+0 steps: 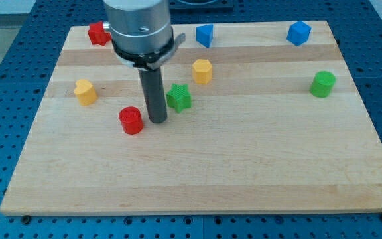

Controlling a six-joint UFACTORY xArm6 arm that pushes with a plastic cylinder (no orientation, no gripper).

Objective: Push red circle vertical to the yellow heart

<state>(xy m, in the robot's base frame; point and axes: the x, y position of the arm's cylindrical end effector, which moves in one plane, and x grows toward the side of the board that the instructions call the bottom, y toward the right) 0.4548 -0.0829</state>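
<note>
The red circle [131,120] lies on the wooden board [197,172], left of centre. The yellow heart [85,91] sits up and to the left of it, near the board's left side. My tip [157,121] stands just right of the red circle, close to it or touching, and just left of the green star [179,97]. The rod rises to the grey arm body [140,30] at the view's top.
A second red block [98,33] sits at the top left, partly behind the arm. A yellow hexagon [203,71] lies above the star. Two blue blocks [205,34] [298,32] lie along the top edge. A green cylinder [323,84] sits at the right.
</note>
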